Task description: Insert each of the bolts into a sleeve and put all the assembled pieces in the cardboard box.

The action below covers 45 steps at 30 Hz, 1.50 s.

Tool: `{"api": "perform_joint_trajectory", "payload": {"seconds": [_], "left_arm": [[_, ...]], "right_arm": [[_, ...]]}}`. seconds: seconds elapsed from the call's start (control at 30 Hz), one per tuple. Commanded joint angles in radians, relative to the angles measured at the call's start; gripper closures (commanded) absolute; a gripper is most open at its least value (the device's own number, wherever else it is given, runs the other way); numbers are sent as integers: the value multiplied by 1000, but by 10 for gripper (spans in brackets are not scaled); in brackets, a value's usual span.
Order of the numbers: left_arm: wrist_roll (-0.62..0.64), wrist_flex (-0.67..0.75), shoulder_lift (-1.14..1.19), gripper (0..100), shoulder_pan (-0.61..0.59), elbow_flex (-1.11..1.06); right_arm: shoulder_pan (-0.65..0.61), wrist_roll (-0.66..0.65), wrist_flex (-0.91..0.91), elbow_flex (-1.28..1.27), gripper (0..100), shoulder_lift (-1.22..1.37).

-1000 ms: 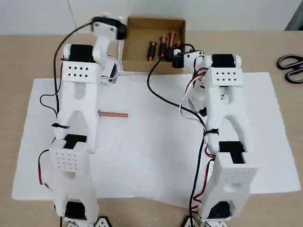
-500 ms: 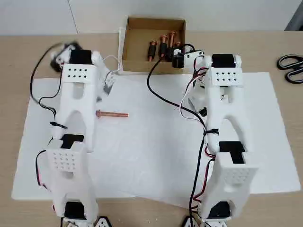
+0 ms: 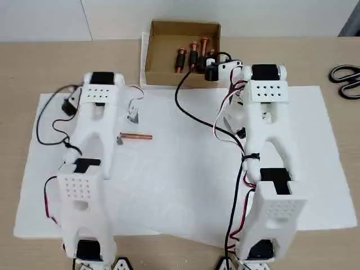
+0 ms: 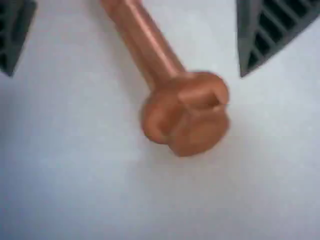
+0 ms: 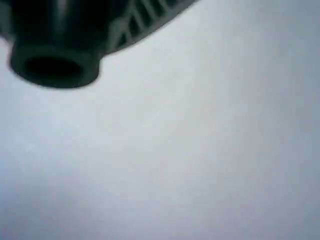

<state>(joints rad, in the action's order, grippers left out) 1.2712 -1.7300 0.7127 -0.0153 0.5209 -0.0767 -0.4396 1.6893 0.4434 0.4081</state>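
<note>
A copper bolt [image 3: 135,136] lies on the white sheet, its head pointing toward the left arm. My left gripper [image 3: 126,128] stands open just above it, one finger on each side of the head end. In the left wrist view the bolt's head [image 4: 186,114] sits between the two dark fingers [image 4: 270,35], untouched. My right gripper holds a black sleeve [image 5: 52,65] against its ribbed finger [image 5: 145,20] over the sheet; in the high view the right arm [image 3: 264,107] covers it. The cardboard box [image 3: 163,34] at the back holds several assembled pieces [image 3: 193,53].
A white paper sheet [image 3: 180,185] covers the work area between the arms. Black scissors [image 3: 346,80] lie at the far right on the wooden table. Black cables [image 3: 191,112] run from the right arm across the sheet near the box.
The left arm has swung back from beside the box and come down over the bolt's head end. The bolt has not moved. The right arm has not moved.
</note>
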Motion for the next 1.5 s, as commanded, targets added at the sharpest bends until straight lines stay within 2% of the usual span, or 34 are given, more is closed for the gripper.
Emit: {"api": "perform_joint_trajectory", "payload": {"seconds": [0.0, 0.23, 0.3, 0.47, 0.57, 0.8, 0.87, 0.93, 1.17, 1.23, 1.33, 1.47], "left_arm": [[48, -9, 20, 712, -5, 4], [68, -11, 81, 729, -2, 8], [68, -12, 81, 783, 0, 10], [61, -17, 81, 994, 2, 54], [52, -23, 81, 988, 12, 70], [-68, -23, 81, 994, 68, 73], [-150, -23, 81, 994, 71, 88], [-290, -25, 77, 994, 69, 117], [-988, -23, -77, 994, 68, 137], [-1143, -23, -104, 994, 66, 133], [-1286, -21, -98, 994, 66, 131], [-1301, -21, -43, 994, 72, 131]], "right_arm": [[2, 9, 16, 55, 995, -12], [2, 9, 16, 55, 995, -12], [2, 9, 16, 55, 995, -12], [2, 9, 16, 55, 995, -10], [2, 9, 16, 55, 995, -10], [2, 9, 16, 55, 995, -10], [4, 9, 16, 55, 995, -8], [5, 9, 16, 55, 995, -8], [8, 9, 15, 55, 994, -7], [8, 9, 15, 55, 994, -5], [7, 9, 12, 55, 994, -4], [4, 9, 10, 55, 994, -4]]}}
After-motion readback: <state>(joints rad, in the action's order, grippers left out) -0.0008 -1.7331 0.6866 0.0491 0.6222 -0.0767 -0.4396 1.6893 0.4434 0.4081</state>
